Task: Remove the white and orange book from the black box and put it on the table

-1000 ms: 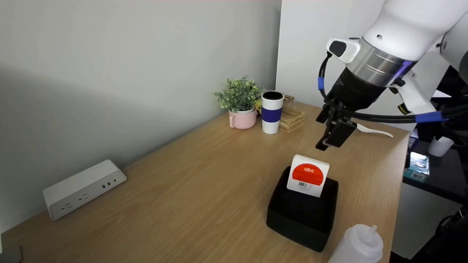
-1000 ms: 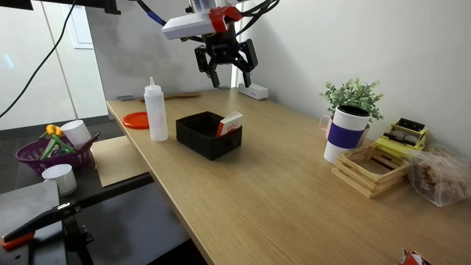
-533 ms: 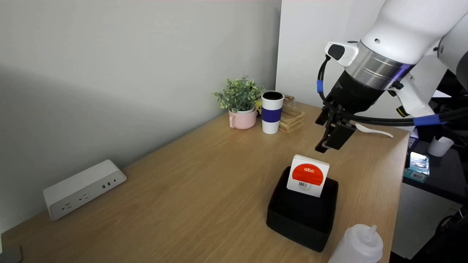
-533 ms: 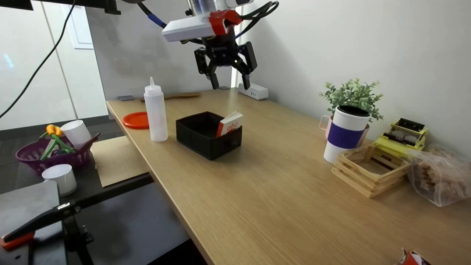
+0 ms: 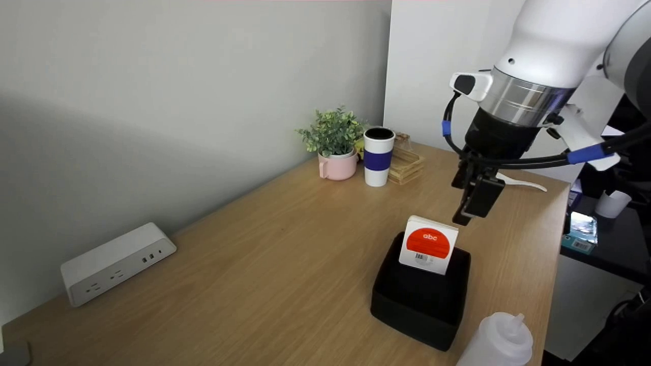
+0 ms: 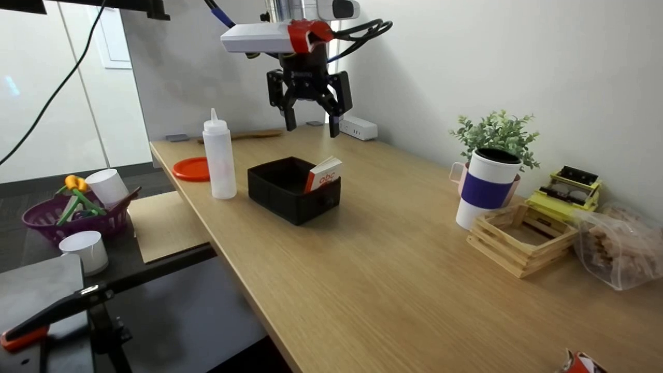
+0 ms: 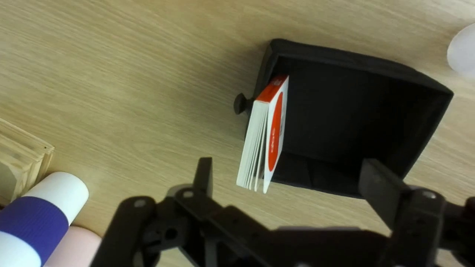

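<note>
The white and orange book [image 5: 428, 244] stands tilted at one end of the black box [image 5: 417, 310], its top above the rim. Both show in an exterior view, book [image 6: 325, 175] and box [image 6: 279, 202]. In the wrist view the book [image 7: 276, 129] leans at the box's knob end, pages slightly fanned, and the box [image 7: 334, 111] is otherwise bare inside. My gripper [image 6: 312, 129] is open and empty, above the box and apart from the book. In the wrist view the gripper [image 7: 285, 167] has its fingers wide apart, with the book's top edge between their lines. The table [image 5: 254, 264] bears the box.
A squeeze bottle [image 6: 220, 160] stands beside the box, with a red plate [image 6: 191, 169] behind it. A white and purple cup [image 6: 484, 189], a wooden crate [image 6: 523, 238] and a plant [image 5: 333, 132] in a pink pot stand along the wall. A power strip [image 5: 119, 264] lies by the wall.
My gripper has come lower and shifted a little sideways, and the wrist has turned more upright. It stays open. The book and the box have not moved.
</note>
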